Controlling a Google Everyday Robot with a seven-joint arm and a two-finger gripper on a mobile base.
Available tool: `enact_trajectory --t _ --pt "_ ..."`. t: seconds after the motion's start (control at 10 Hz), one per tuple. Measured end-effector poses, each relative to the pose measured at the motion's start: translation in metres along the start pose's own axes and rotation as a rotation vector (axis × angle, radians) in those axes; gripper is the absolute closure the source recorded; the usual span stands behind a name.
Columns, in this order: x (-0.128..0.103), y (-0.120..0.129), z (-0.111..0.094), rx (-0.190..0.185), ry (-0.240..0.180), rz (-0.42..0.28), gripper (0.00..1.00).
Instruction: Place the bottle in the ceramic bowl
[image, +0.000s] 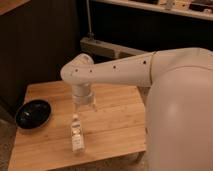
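Camera view: bottle (76, 136) upright, long axis vertical; gripper (85, 106) just above it.

bottle (76, 134) stands on table (115, 125), right of bowl (33, 114), hand (85, 106) close above it.

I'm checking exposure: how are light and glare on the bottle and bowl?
Camera view: warm light on the table; dark background; the ceramic bowl reads near-black with faint sheen; the bottle is evenly lit, just below the gripper.
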Motion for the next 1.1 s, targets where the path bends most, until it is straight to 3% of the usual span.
enact_trajectory --t 0.7,1.1 --pt "0.000 0.000 0.000 -0.001 0.000 0.001 0.35" --pt "0.009 0.010 0.018 -0.054 0.040 -0.021 0.35"
